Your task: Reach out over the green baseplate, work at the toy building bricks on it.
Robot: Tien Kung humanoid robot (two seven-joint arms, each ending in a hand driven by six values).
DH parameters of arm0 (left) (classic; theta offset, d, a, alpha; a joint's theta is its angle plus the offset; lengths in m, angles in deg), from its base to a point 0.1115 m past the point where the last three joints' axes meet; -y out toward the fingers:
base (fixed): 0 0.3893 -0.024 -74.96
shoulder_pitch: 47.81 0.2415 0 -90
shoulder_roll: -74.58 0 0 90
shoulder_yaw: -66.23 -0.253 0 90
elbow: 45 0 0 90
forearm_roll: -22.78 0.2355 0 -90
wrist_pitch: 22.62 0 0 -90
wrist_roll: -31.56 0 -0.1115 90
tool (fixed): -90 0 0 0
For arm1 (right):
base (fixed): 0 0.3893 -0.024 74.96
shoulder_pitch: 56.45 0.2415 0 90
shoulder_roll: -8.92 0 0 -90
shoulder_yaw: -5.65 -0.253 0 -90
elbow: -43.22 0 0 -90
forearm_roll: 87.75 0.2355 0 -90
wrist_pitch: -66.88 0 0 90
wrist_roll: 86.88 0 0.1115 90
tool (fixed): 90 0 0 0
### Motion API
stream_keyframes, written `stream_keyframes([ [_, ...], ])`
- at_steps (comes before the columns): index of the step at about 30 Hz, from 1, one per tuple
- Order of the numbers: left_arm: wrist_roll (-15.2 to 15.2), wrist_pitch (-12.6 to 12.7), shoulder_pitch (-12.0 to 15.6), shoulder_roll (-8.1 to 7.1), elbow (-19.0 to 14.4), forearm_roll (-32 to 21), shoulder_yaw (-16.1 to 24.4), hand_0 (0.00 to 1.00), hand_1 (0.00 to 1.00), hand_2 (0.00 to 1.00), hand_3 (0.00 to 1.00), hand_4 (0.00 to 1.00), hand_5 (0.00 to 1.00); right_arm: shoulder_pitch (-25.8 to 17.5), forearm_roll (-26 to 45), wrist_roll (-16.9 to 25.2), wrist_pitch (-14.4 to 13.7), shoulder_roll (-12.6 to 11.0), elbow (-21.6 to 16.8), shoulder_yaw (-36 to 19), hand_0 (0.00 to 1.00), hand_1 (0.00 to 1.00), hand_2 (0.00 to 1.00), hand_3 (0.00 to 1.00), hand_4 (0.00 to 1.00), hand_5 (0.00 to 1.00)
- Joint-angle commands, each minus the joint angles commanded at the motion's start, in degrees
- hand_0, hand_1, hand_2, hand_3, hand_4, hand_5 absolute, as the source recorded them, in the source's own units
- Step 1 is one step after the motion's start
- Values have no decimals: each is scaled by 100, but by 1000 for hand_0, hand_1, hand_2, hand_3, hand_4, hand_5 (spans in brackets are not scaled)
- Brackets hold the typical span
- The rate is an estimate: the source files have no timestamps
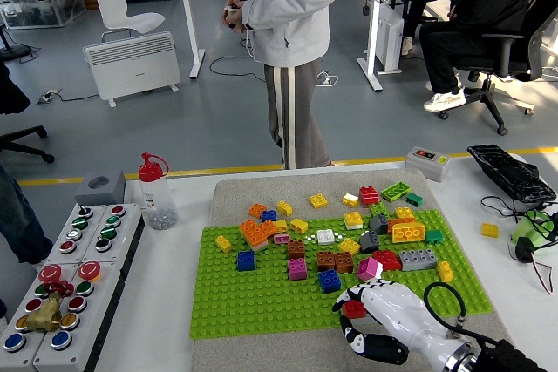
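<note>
The green baseplate (261, 294) lies on a grey mat in the middle of the table. Many loose and stacked toy bricks stand on its far half, among them an orange one (255, 233), a blue one (247, 260), a pink one (370, 268) and a yellow one (407, 233). My right hand (370, 320), white with black joints, reaches in from the lower right over the plate's near right part. A small red brick (355, 308) sits right at the hand's front. Whether the hand grips it does not show. My left arm is out of view.
A clear bottle with a red cap (155, 191) stands left of the mat. Button boxes (74, 276) fill the left of the table. A keyboard (510, 172) and cables lie at the right. A person (288, 6) stands beyond the table's far edge.
</note>
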Motion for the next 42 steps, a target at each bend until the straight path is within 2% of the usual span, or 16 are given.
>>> stream_keyframes([
  [24,6,16,-47,-11,0,-5,15,674,687,661,605,349,998,178,-43,-117,20,86,296,115,775,721,679,619,365,443],
  [42,8,17,-54,-13,0,9,23,675,687,661,605,349,998,218,-37,-163,56,131,381,191,779,718,677,617,375,439],
])
